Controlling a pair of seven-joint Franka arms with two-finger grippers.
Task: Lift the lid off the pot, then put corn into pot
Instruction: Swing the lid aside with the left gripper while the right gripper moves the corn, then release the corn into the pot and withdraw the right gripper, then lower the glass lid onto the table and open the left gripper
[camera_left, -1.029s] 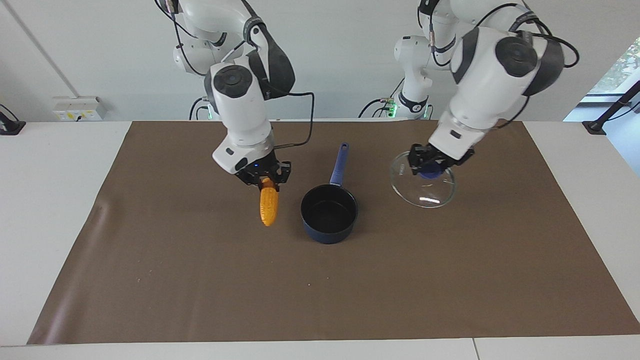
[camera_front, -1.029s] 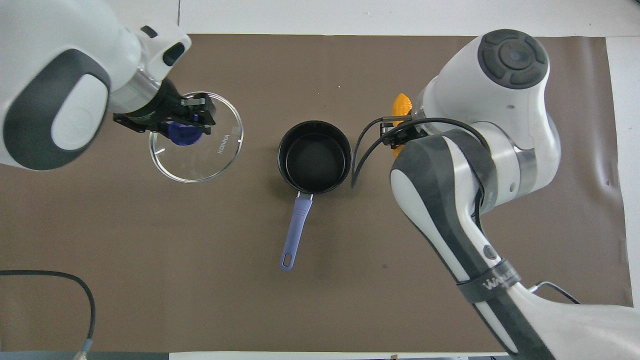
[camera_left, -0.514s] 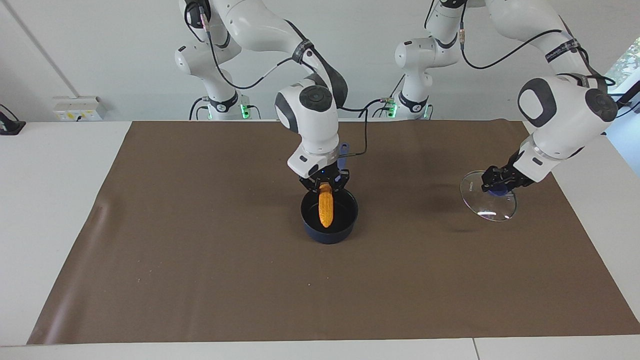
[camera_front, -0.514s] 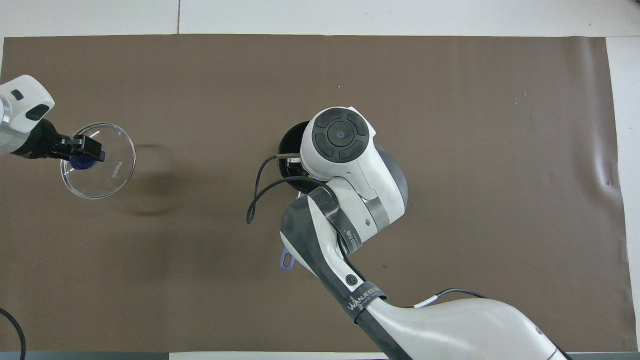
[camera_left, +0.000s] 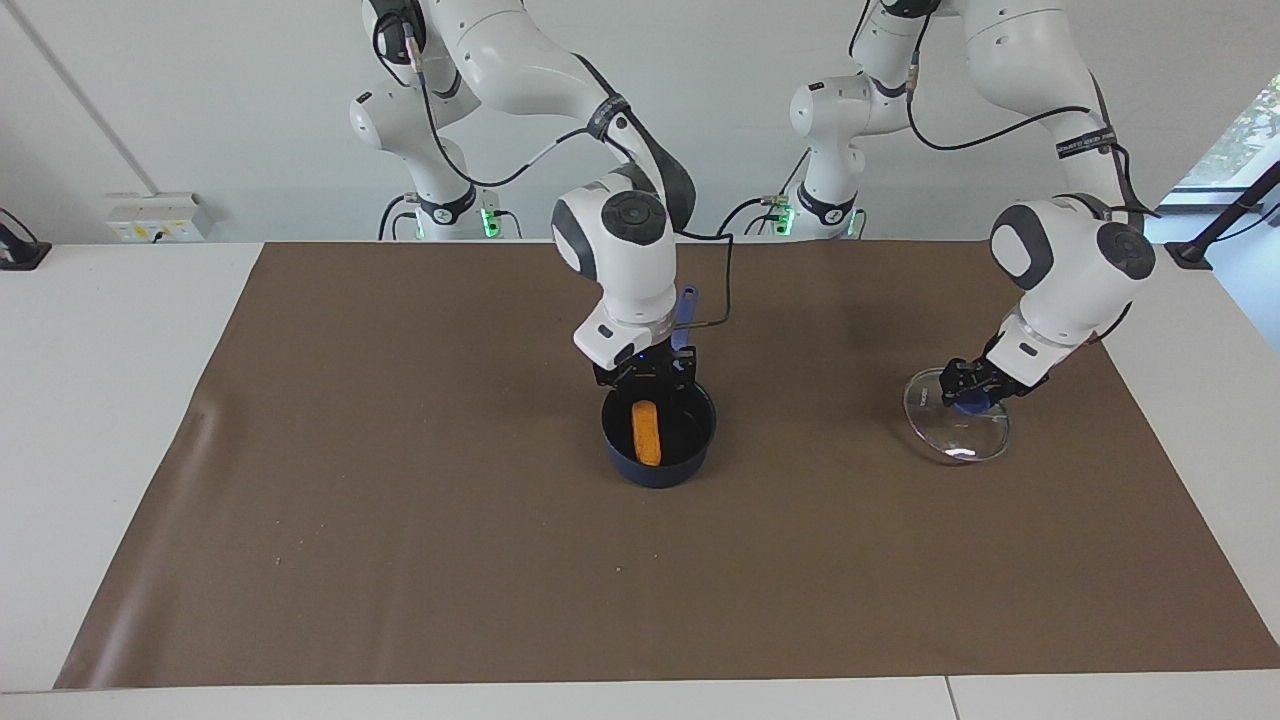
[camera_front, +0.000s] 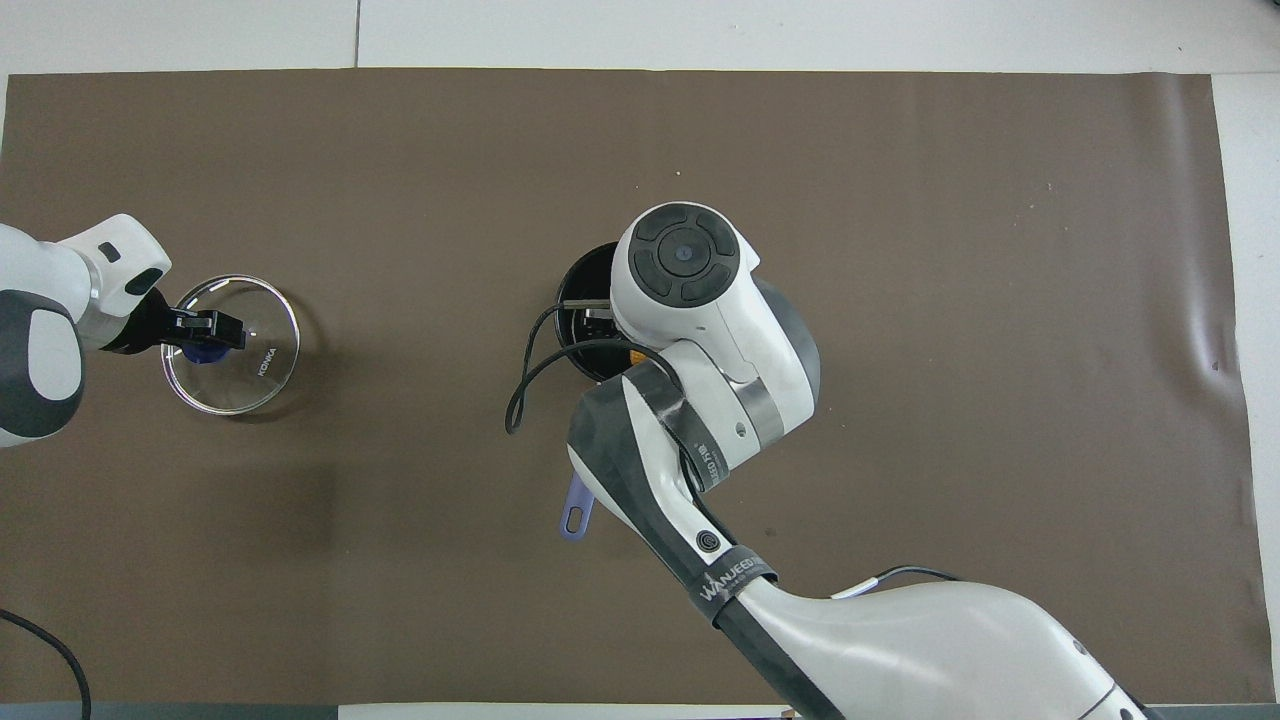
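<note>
On the brown mat, read across the facing view:

Right gripper (camera_left: 655, 378): just above the saucepan's rim nearer the robots; fingers spread apart, nothing between them.

Corn cob (camera_left: 646, 432): lying free inside the saucepan on its black floor, clear of the fingers above it.

Corn axis: long axis runs toward and away from the robots; which end is the tapered one I cannot tell.

Saucepan (camera_left: 659, 428): upright at mid-table, uncovered; its long handle (camera_front: 577, 507) points toward the robots.

Left gripper (camera_left: 972, 386): toward the left arm's end of the table, clamped on the blue knob of the glass lid.

Glass lid (camera_left: 955, 430): well apart from the saucepan, low over the mat or just touching it, slightly tilted.

Done: lid off, corn in the saucepan.

Left: by my reading only releasing the lid and withdrawing both arms.
</note>
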